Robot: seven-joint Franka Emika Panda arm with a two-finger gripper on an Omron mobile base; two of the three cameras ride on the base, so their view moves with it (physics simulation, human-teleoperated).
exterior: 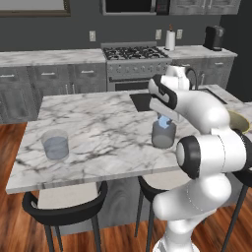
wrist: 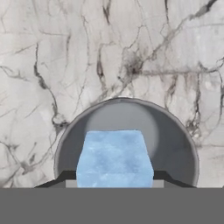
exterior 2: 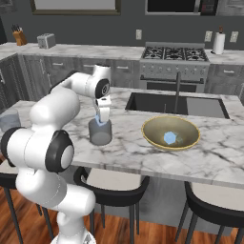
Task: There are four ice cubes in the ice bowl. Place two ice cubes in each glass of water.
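Hanging straight over the near glass of water [exterior 2: 100, 132], the gripper [exterior 2: 101, 118] points down at its mouth, jaws closed on one ice cube [wrist: 114, 158]; the hand view looks past that pale-blue cube into the round rim below, which suggests the cube is lined up over the opening so that it can fall inside rather than onto the marble counter [exterior: 98, 138]. Taking this glass as the landmark: the cube sits just above its rim, between the finger tips, and whether it already dips below the rim I cannot tell; the ice bowl [exterior 2: 189, 142] stands on the same counter to the robot's right of the glass, near but apart from it, and at least one more cube [exterior 2: 170, 138] lies in its hollow, though how many are there is too blurred to count; the second glass of water [exterior: 55, 144] stands well apart on the robot's left of the first, near the counter's front edge; the sink [exterior 2: 157, 102] lies beyond the glass, toward the stove [exterior 2: 174, 53]. Whether any cube already rests in either glass is not clear; the held cube blocks part of the near one. Judging from this, the step in hand is the release; the likely risk is the cube catching the rim and skidding off across the counter.
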